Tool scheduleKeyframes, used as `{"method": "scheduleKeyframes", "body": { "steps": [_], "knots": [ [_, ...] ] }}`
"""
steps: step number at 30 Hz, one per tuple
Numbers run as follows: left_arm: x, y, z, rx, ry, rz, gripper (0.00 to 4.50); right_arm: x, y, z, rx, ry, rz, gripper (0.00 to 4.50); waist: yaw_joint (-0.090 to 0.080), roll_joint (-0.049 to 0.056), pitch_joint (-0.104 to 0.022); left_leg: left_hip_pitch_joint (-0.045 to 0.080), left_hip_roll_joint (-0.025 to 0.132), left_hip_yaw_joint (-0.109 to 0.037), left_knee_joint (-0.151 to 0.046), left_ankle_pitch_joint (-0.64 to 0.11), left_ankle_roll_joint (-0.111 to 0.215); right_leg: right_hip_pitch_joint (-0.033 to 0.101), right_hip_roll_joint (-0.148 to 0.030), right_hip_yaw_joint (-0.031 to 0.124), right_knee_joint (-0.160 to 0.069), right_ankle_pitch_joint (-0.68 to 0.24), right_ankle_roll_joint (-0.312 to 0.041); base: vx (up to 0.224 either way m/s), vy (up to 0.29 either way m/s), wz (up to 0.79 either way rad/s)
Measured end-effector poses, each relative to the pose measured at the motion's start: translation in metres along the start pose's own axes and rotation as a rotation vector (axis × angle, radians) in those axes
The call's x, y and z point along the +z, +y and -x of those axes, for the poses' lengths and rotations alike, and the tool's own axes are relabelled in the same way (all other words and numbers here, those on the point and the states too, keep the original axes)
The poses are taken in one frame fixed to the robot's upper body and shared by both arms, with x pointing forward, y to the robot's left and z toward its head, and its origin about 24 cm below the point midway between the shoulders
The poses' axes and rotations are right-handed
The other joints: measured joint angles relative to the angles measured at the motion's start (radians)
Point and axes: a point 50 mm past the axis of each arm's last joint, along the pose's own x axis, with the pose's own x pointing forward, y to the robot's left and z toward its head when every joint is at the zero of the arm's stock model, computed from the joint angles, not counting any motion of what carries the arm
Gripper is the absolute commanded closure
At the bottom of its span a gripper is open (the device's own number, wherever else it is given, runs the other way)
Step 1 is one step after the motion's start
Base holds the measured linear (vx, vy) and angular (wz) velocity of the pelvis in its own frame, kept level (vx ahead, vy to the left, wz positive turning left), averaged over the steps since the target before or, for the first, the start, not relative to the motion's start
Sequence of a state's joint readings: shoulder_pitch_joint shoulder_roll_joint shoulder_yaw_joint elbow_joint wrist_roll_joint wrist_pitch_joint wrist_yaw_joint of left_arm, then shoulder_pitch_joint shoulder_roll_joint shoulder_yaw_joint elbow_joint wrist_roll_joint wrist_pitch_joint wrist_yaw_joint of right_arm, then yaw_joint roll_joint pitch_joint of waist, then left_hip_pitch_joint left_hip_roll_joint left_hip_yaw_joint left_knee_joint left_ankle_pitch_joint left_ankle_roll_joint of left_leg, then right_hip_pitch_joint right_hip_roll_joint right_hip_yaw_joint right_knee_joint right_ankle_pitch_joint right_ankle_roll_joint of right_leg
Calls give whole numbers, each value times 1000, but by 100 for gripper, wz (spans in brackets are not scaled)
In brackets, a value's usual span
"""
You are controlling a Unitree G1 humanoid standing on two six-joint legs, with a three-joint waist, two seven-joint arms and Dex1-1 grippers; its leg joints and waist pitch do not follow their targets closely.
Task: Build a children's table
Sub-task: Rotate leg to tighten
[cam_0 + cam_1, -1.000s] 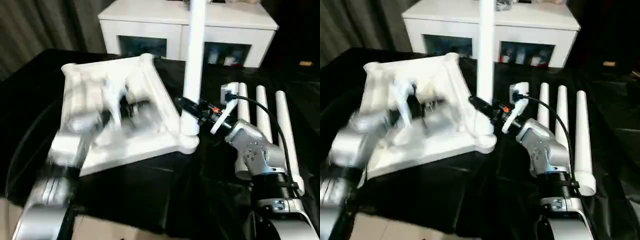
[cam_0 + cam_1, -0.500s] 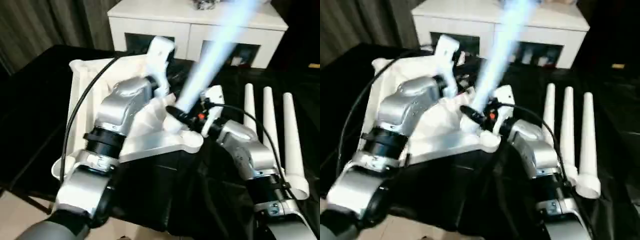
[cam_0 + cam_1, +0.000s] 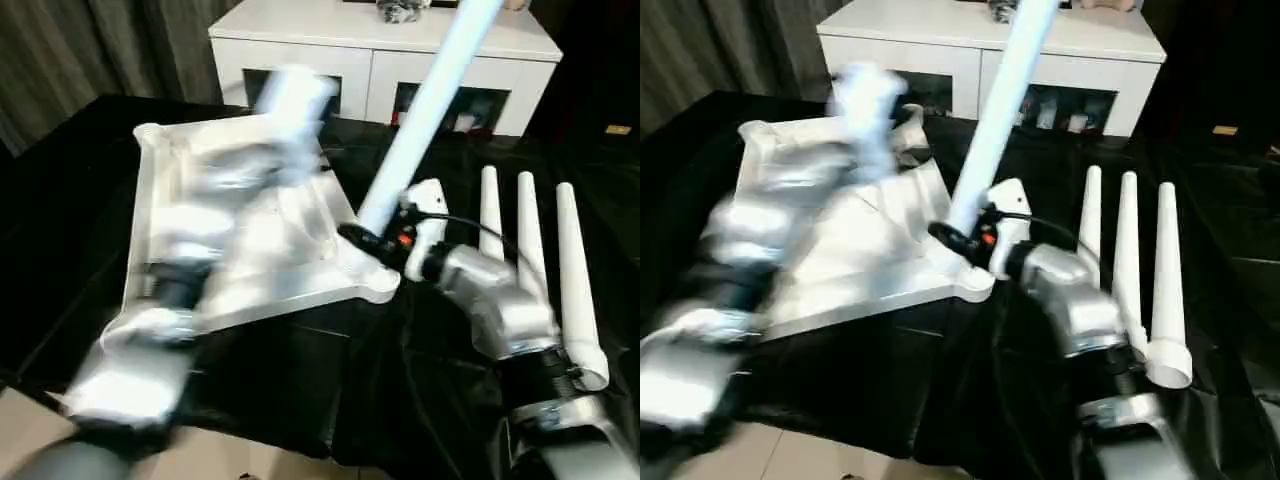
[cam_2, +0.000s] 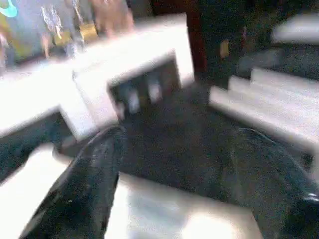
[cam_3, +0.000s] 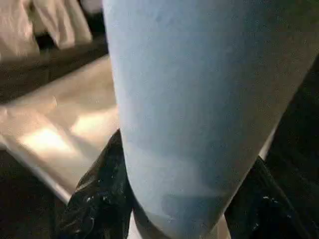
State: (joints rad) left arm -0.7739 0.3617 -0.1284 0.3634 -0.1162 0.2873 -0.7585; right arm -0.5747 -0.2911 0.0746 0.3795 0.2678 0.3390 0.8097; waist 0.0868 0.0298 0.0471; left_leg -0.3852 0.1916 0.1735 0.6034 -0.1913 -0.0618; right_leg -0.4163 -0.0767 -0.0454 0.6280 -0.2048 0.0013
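Tabletop (image 3: 240, 240) lies upside down on the black cloth (image 3: 300, 390), tilted, near corner socket (image 3: 375, 280) toward the robot. White moulded plastic, raised rim, smooth glossy underside; ribs lost in blur.

Right gripper (image 3: 362, 240) is clamped on a leg (image 3: 425, 110) just above that socket. The wrist view has a black finger (image 5: 94, 199) on each side of the tube, pressed to it. Leg is a smooth matte white tapered tube, leaning up and away to the right, base at the socket; can't tell if it's seated.

Left gripper (image 4: 174, 164): fingers (image 4: 84, 184) spread wide apart, nothing between them. Left arm (image 3: 200, 230) is a motion smear over the tabletop.

Three spare legs (image 3: 525, 250) lie side by side on the cloth to the right, wide ends near. White cabinet (image 3: 385, 50) with dark glass doors stands behind.
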Motion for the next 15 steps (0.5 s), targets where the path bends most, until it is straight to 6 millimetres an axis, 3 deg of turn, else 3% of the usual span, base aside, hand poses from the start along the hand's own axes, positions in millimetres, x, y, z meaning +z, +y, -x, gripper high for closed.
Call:
{"method": "scheduleKeyframes", "body": {
  "steps": [2,5,9,15],
  "knots": [
    [-30,-13,9,-123,95,16,37,2,-3,3,13,18,5,265,7,-2,1,-1,0,0,0,0,0,0,0,0,0,0,0,0,0,0],
    [-55,-35,12,-267,167,38,24,2,-3,3,41,34,9,265,17,-2,1,-2,0,0,3,0,0,0,-1,0,1,0,0,0,0,0],
    [-66,-51,9,-340,169,38,0,1,-8,6,42,55,7,265,18,-2,1,0,0,1,4,-1,-4,2,-1,1,2,2,-2,0,0,0],
    [-82,-65,-1,-378,203,31,0,1,-11,6,34,69,8,265,2,-1,1,1,0,0,4,2,-6,2,-1,1,2,7,-1,0,0,0]
  ]
}}
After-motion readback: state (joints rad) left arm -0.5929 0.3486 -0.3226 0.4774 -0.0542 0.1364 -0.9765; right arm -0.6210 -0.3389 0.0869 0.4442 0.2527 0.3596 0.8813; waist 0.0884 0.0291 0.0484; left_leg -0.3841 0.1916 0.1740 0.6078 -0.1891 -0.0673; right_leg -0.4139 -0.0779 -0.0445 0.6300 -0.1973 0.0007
